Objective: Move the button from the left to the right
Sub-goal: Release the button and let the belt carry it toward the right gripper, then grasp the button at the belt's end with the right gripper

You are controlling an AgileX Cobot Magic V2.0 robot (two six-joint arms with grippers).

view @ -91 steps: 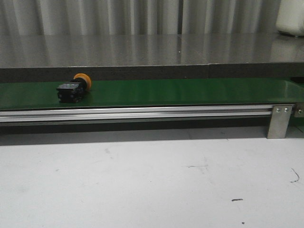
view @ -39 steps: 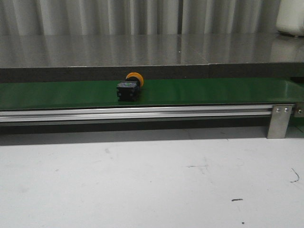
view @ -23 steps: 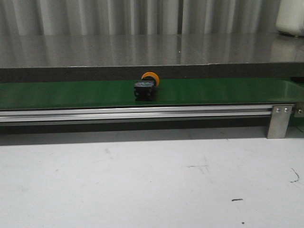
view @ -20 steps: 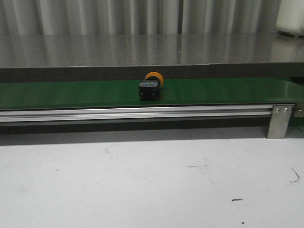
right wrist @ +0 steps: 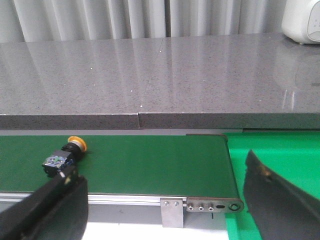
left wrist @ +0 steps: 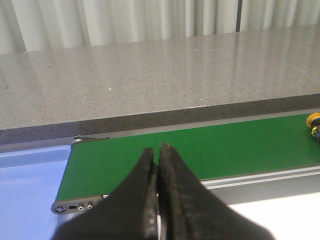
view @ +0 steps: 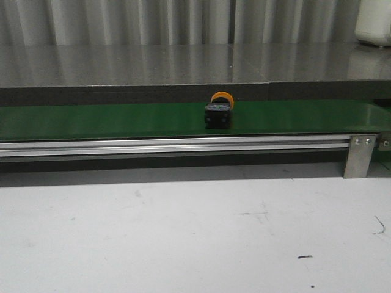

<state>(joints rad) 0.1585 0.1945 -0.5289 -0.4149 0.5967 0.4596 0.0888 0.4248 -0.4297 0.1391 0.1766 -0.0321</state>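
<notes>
A: Front view first. Button point(view: 218, 112) lies on its side on the green belt point(view: 122, 120), about mid-frame, a bit right of centre. Black body faces the camera, orange head away toward the stone counter point(view: 183, 64). So its long axis runs across the belt, front to back. No arms visible here.

B: Left wrist?

A: Left gripper point(left wrist: 159, 192) has its fingers pressed together, nothing between them, hanging over the belt's left end. Only a sliver of the button point(left wrist: 314, 125) shows at the frame edge, well apart from it.

B: Right wrist?

A: Right gripper point(right wrist: 165, 200) is spread wide and empty, near the belt's right end roller point(right wrist: 232, 205). Button point(right wrist: 64, 157) sits on the belt near one finger point(right wrist: 47, 207), head pointing up toward the counter, axis slightly skewed.

B: Risks?

A: If the belt is running, a late grab misses. The round head could let it roll when nudged. Closing along the long axis would catch head against body and could slip; better across the black body. It might also reach the gap at the belt end.
</notes>
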